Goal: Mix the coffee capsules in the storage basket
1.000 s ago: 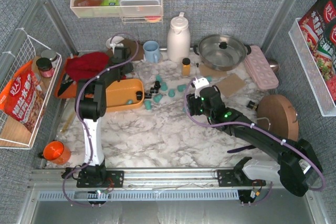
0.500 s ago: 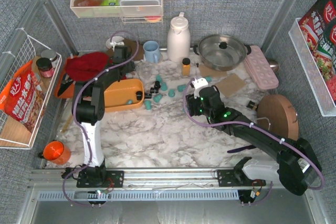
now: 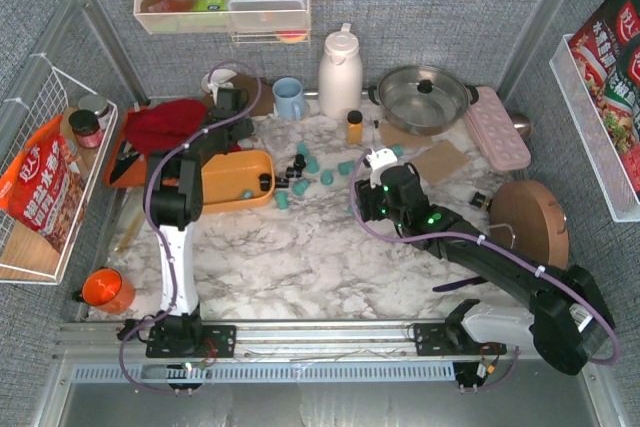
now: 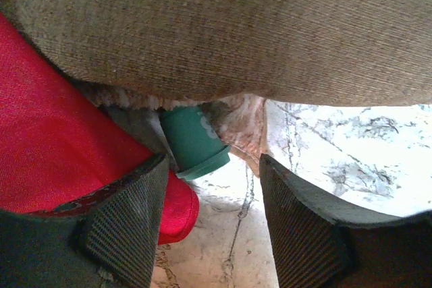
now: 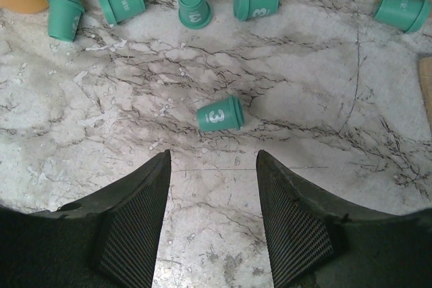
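top: high, looking down, whole table [image 3: 300, 247] | wrists: close-up | shared: coffee capsules [image 5: 191, 5]

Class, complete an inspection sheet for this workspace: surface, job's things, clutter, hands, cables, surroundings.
Surface: marbled table.
Job's things: orange storage basket shows one teal capsule and one black capsule inside; most coffee capsules lie scattered on the table outside it.
Clutter: red cloth, blue mug, white jug, lidded pot, pink tray, amber bottle.
Hands: left hand open, red cloth beside it, a green capsule just ahead of it; right hand open, empty, above a capsule marked 3.
Cables: purple cables along both arms.
Surroundings: grey walls, clear wall bin, wire rack.
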Available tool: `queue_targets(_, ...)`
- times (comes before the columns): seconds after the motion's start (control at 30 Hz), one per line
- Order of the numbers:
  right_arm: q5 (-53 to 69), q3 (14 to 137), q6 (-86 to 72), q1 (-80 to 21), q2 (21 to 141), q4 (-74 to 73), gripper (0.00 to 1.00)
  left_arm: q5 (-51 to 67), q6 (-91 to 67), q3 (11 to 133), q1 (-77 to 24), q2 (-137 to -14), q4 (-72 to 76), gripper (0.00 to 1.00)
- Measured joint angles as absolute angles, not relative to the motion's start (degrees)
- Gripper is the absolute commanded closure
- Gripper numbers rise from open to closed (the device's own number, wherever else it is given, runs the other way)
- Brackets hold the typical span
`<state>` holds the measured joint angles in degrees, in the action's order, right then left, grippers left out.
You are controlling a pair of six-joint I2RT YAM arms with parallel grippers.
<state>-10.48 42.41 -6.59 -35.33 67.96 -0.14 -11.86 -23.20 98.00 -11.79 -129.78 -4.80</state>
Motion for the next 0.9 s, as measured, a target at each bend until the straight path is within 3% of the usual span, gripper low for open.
queue_targets(0.53,-10.5,42.4,-6.5,-35.3,68.5,-0.2,0.42,-13.3,-24.4,101.4,-11.0,-134.5,-6.3,0.34)
queue_targets(0.77,-10.5,42.4,-6.3,-35.3,69.0,-0.3,0.42,-13.8,-24.4,101.8,-10.8,-134.9,-6.0,0.47)
queue_targets(0.9,-10.5,42.4,-6.3,-35.3,69.0,-0.3,0.42,-13.8,-24.4,101.8,-10.8,-134.9,-6.0,0.49)
